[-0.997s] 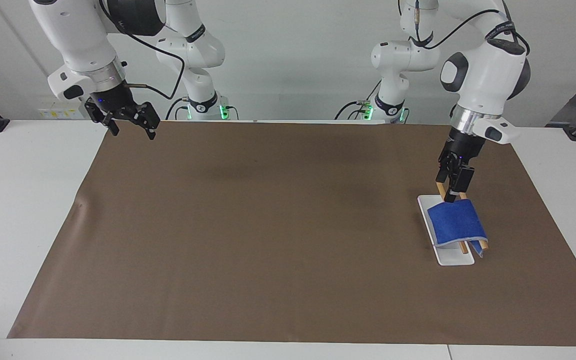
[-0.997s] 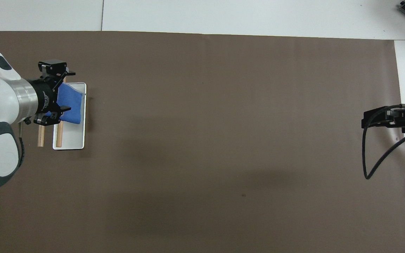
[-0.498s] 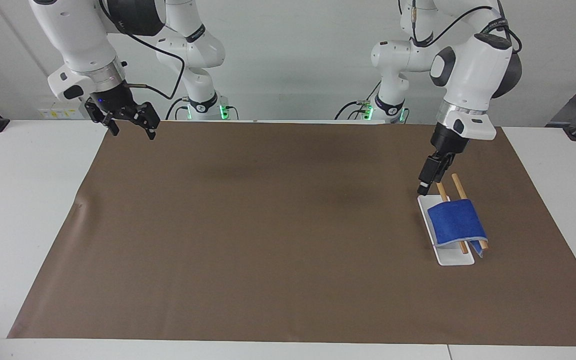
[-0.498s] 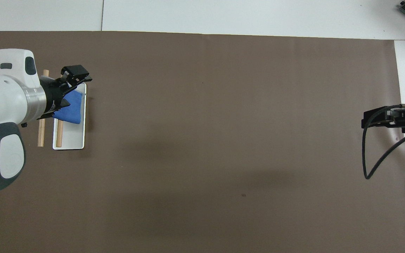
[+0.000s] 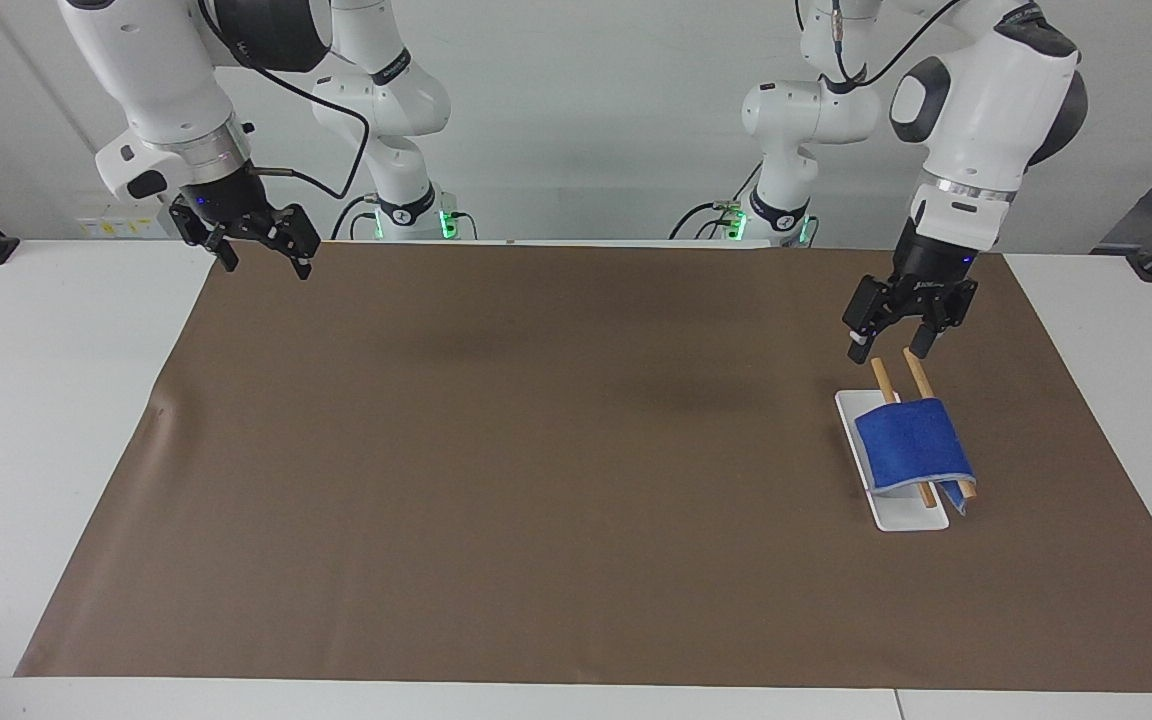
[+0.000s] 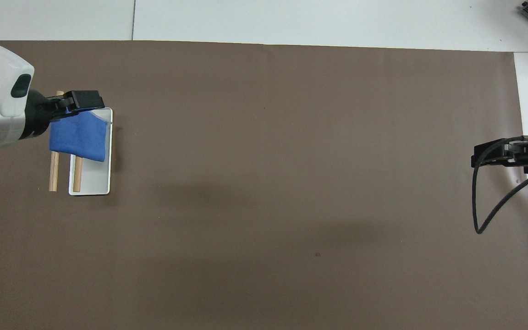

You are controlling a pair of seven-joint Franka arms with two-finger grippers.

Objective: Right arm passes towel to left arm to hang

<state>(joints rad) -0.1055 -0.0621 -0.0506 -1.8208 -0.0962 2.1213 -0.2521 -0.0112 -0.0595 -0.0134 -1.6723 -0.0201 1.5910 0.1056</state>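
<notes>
The royal-blue towel (image 5: 911, 445) hangs draped over two wooden rods (image 5: 881, 378) of a small rack with a white base (image 5: 901, 515), toward the left arm's end of the table. It also shows in the overhead view (image 6: 78, 137), with the rods (image 6: 53, 176) and the base (image 6: 90, 181). My left gripper (image 5: 886, 350) is open and empty, raised above the rack and clear of the towel; it also shows in the overhead view (image 6: 80, 101). My right gripper (image 5: 266, 262) is open and empty, and waits above the mat's edge at the right arm's end, also seen from overhead (image 6: 493, 156).
A brown mat (image 5: 536, 450) covers most of the white table (image 5: 36, 400). A black cable (image 6: 488, 206) loops down from the right arm over the mat's edge.
My left gripper has lifted off the towel on the rack, risen and turned. The towel stays draped on the rods. The right arm has not moved.
</notes>
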